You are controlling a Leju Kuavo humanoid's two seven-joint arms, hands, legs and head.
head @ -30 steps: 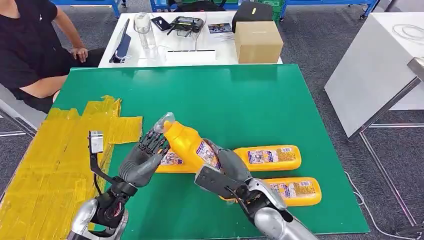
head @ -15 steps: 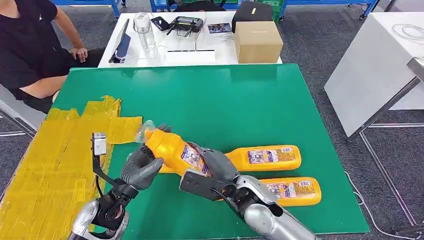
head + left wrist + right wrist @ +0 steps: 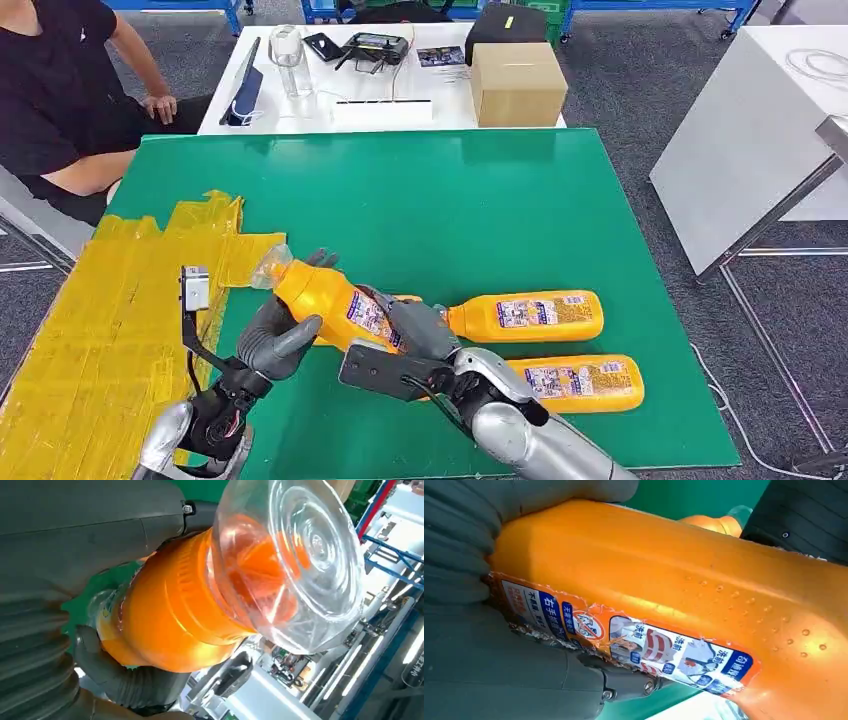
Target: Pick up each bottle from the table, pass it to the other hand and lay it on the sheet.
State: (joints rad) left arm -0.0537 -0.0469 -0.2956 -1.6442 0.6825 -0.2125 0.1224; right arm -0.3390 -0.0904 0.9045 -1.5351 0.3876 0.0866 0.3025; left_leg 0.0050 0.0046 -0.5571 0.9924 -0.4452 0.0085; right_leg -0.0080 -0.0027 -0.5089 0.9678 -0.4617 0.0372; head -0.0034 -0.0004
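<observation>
Here the left hand [image 3: 283,335] is still open and the right hand [image 3: 415,330] grips one tilted bottle [image 3: 325,295] above the tabletop [image 3: 480,210].

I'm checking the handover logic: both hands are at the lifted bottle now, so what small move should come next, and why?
Probably the left hand should close on the bottle. The left hand is still open behind the orange bottle near its clear cap, which points toward the yellow sheet, while the right hand grips the labelled body. Releasing would leave the left hand free to carry it over.
</observation>
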